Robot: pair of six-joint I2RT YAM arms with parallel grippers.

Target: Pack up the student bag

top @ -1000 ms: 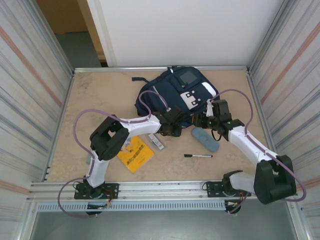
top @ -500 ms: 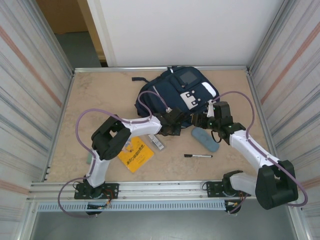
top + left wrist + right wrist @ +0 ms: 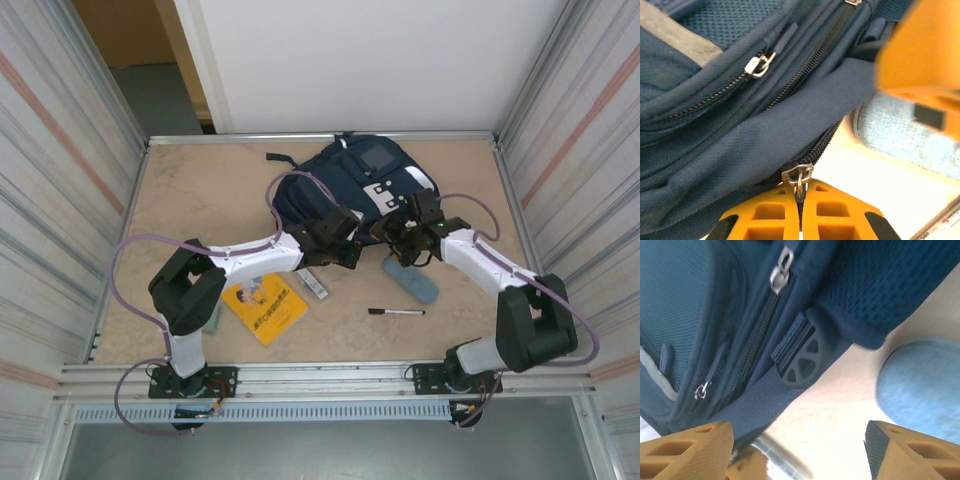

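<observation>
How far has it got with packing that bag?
Barely begun. Nothing looks packed: the book, pen and pencil case lie on the table beside the bag. In hand: the left gripper is pinched on a zip pull at the bag's near edge, and the right gripper is open beside it. Left: open the zip, load everything, close it.

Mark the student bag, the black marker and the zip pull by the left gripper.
student bag (image 3: 345,175), top external view, on its navy front panel.
black marker (image 3: 396,312), top external view, mid-barrel.
zip pull (image 3: 799,176), left wrist view, on its metal ring.
</observation>
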